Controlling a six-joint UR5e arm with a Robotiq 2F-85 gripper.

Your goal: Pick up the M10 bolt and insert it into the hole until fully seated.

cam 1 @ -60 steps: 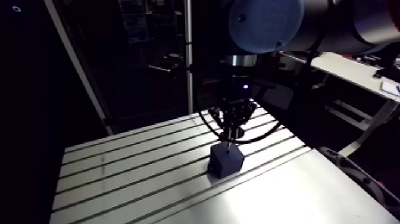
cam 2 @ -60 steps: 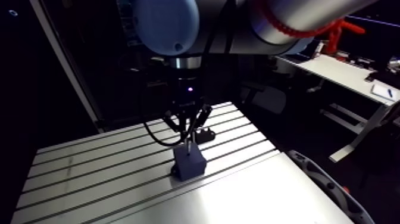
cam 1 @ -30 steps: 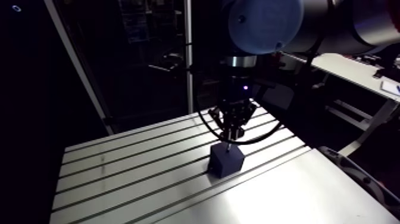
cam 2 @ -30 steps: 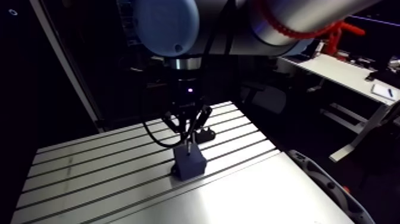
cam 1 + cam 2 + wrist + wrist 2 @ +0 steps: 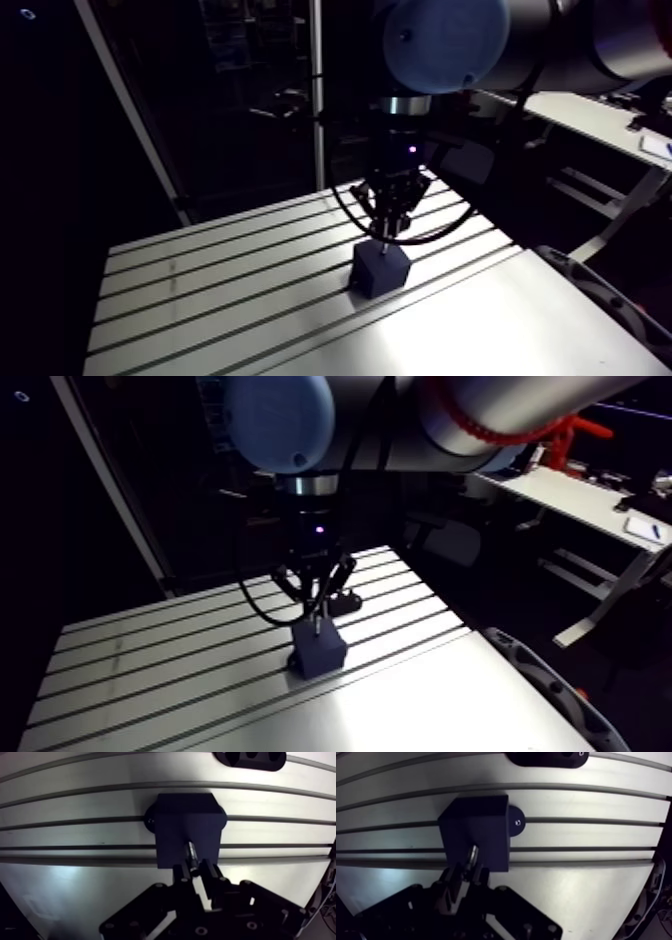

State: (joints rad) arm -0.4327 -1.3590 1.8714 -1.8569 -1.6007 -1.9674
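jaws: a touch lower over the block (image 5: pixel 380 272) than earlier; the block has not shifted on the tabletop (image 5: pixel 200 290).
tabletop: slotted aluminium, bare to the block's left.
block: dark, standing over the slots; its hole is hidden from both views.
bolt (image 5: pixel 191 851): clenched between the jaws, lower end at the block's top face, a short length of shank showing; whether it has entered the hole, cannot tell.
holder (image 5: pixel 250 766): dark, beyond the block, apart from it.
risk: likely a tilted bolt jamming at the hole's mouth, or slipping in the grip if pushed off-axis.
count: 1 bolt, 1 block, 1 holder, 2 jaws.
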